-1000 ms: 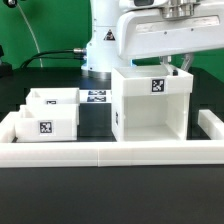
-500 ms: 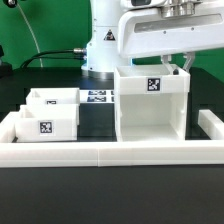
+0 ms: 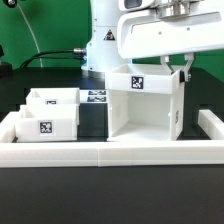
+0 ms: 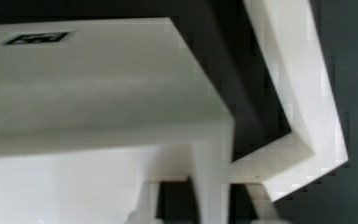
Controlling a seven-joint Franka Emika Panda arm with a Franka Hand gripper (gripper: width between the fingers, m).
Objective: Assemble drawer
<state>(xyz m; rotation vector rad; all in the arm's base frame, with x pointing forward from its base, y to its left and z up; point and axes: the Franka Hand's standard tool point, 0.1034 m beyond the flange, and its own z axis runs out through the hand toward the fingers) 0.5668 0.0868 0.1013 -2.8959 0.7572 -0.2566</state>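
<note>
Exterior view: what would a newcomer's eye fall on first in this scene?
First comes the large hollow white plastic box, right of the middle in the exterior view, with a black-and-white tag near its top. The arm's gripper comes down from above and appears closed on the box's upper edge at the exterior view's right. At that view's left, two smaller white plastic trays with tags sit behind the low white wall.

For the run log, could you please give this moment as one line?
pincer: shut on box top edge | box: upright, askew | trays: both outside box, at exterior view's left
</note>
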